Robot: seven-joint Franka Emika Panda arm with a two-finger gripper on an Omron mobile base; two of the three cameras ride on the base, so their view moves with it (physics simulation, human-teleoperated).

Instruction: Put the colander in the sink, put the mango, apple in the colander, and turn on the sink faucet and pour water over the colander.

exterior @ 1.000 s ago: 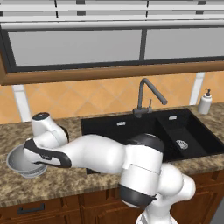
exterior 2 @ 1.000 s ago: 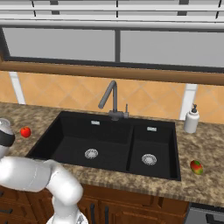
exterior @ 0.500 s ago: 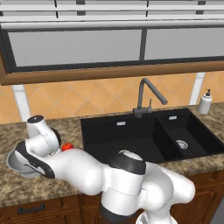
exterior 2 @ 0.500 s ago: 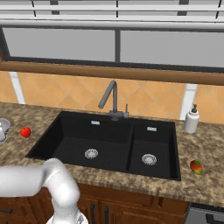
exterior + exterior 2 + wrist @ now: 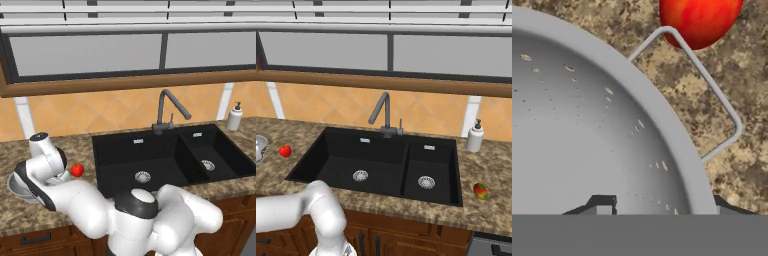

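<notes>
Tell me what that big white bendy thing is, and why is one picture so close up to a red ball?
The white thing is a robot arm in a pretend, computer-drawn kitchen. Two pictures come from cameras riding behind it, one on each side, looking over a speckled counter. The third camera sits on the robot's hand, so it sees things very close.

The red ball is an apple. It lies on the counter beside a metal colander, a bowl with little holes. The robot's fingers sit on either side of the colander's rim; whether they grip it yet is hard to tell.

There is also a black sink with a faucet, a white soap bottle, and a mango on the counter's far right.
</notes>
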